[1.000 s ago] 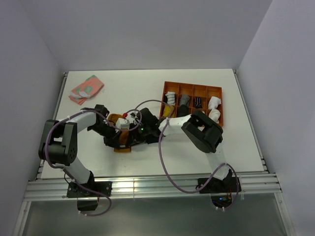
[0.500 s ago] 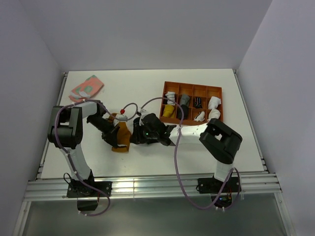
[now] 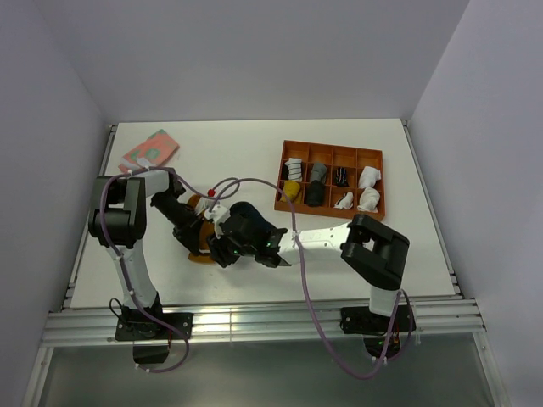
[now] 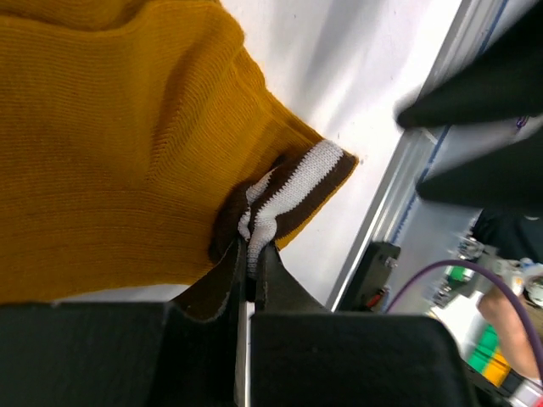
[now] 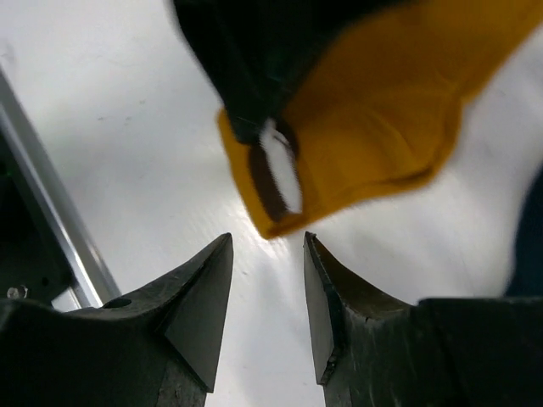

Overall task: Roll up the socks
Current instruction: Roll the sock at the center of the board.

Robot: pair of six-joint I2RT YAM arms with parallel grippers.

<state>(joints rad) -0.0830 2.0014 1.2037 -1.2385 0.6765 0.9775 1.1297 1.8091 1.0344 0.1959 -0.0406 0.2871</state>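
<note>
On table (image 3: 254, 153): left end effector (image 4: 250, 254) clenched on cuff of mustard sock (image 4: 110, 153); right end effector (image 5: 267, 288) parted, apparently empty.

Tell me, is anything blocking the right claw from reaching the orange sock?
Nothing visible. The open right gripper faces the striped cuff of the sock, with only table between. The left gripper pinches that cuff from the other side.

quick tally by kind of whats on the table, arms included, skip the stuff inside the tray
loose socks: 2 (mustard sock, navy sock)
folded cloth: 1
tray: 1
robot arms: 2 (left arm, right arm)
total: 6
</note>
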